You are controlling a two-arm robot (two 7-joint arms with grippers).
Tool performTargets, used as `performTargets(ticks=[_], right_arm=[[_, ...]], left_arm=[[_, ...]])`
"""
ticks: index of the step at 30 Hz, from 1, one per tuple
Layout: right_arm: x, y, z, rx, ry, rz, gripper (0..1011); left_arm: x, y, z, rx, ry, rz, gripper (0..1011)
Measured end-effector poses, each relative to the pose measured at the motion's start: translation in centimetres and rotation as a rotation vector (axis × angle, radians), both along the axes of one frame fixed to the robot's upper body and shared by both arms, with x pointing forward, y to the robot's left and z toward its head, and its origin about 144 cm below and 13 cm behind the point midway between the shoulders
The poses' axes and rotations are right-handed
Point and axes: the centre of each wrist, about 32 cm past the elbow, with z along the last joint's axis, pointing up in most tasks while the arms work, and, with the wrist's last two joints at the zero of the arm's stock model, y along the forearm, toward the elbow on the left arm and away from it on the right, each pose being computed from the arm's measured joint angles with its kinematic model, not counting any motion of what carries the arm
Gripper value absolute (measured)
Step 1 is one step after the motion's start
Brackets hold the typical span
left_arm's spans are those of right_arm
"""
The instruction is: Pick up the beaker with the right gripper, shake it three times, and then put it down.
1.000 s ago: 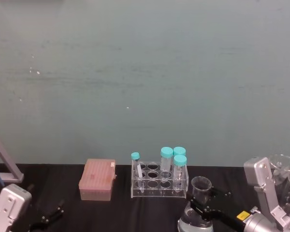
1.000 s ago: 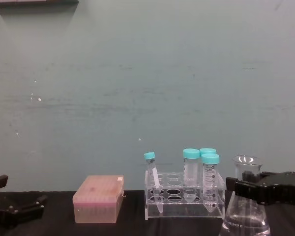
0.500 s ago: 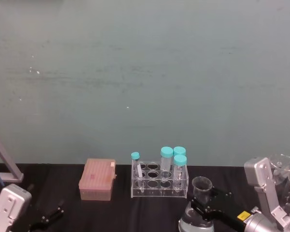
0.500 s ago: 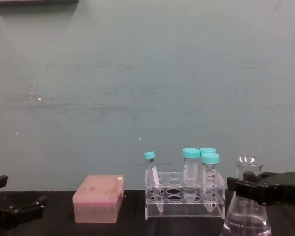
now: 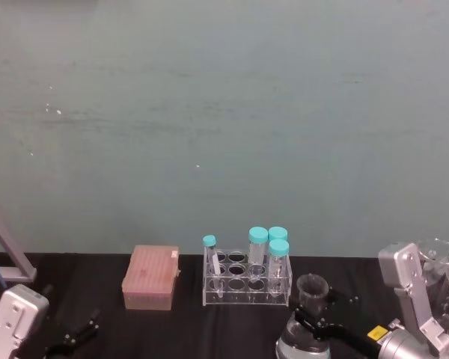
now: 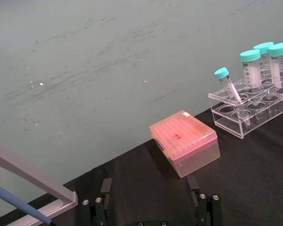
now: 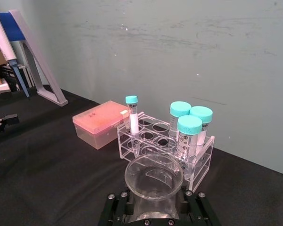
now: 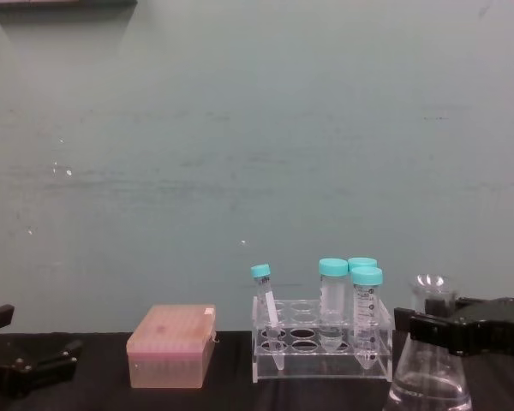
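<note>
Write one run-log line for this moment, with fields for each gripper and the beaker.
right gripper: shut on beaker neck | beaker: upright, right of tube rack | left gripper: open, low at far left, idle

A laboratory bench, black tabletop before a plain teal wall, clear tube rack holding teal-capped tubes, pink pipette-tip box — glass conical flask, pipette on a stand

To my left, the tube rack stands close beside the beaker my right gripper holds; beyond it the pink box; open counter lies in front.
</note>
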Motion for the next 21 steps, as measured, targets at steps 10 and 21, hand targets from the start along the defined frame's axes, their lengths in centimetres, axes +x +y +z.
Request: performTargets(ticks=[10,21], right_arm=[[0.0,0.0,0.02,0.001,-0.001,0.0,790],[0.0,0.0,0.0,0.001,0.0,0.0,1000]], left_arm=[[0.0,0.0,0.0,0.0,0.0,0.0,1000],[0.0,0.0,0.0,0.0,0.0,0.0,1000]])
